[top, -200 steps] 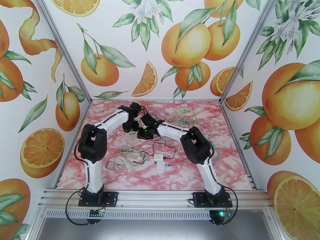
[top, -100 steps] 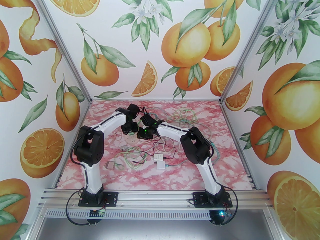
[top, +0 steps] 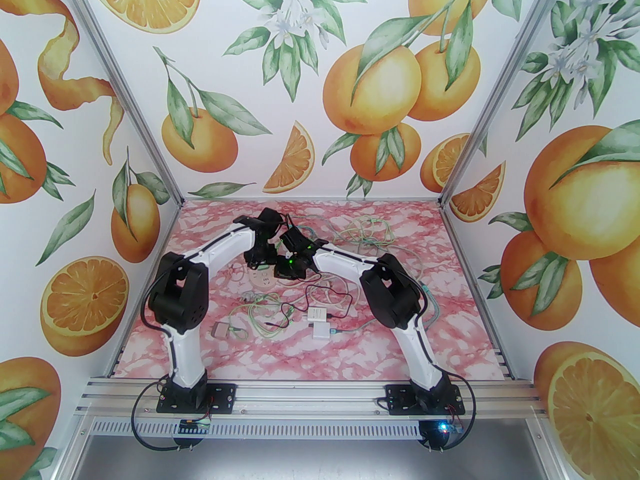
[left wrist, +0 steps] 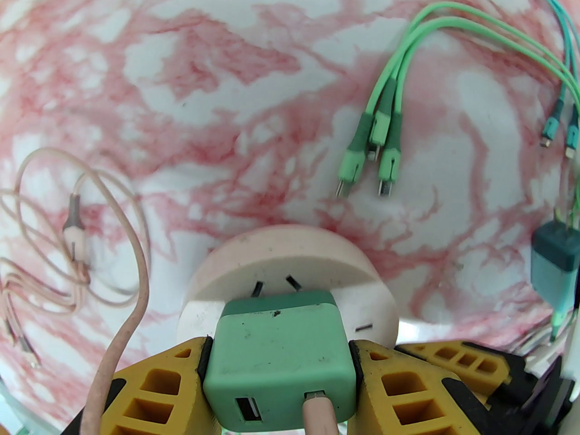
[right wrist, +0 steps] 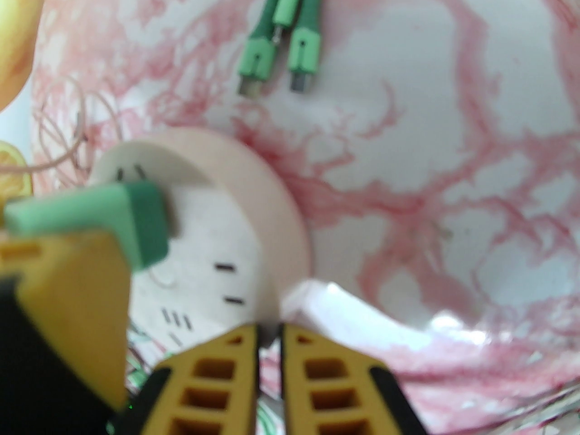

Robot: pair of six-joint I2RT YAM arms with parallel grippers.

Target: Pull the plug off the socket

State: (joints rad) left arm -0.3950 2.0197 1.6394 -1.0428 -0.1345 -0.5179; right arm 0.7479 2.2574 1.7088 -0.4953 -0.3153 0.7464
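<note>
A green plug (left wrist: 276, 333) with two USB ports sits on a round white socket (left wrist: 294, 252) lying on the pink marbled table. My left gripper (left wrist: 278, 348) is shut on the plug's two sides with its yellow fingers (left wrist: 149, 379). A pink cable (left wrist: 319, 415) runs out of one USB port. In the right wrist view a narrow shadowed gap shows between the plug (right wrist: 90, 213) and the socket's face (right wrist: 204, 224). My right gripper (right wrist: 269, 333) is shut and empty, its tips at the socket's near rim. From above, both grippers (top: 260, 265) (top: 290, 270) meet over the socket (top: 265, 282).
Light green cable connectors (left wrist: 380, 143) lie just beyond the socket. A dark teal charger (left wrist: 555, 256) lies to its right and a thin pink cable coil (left wrist: 68, 252) to its left. White adapters (top: 317, 320), a grey charger (top: 220, 329) and tangled cables (top: 370, 233) are scattered around.
The left arm's elbow has swung slightly left and down, and its wrist has shifted a little with the plug still gripped. The right arm has stayed put.
</note>
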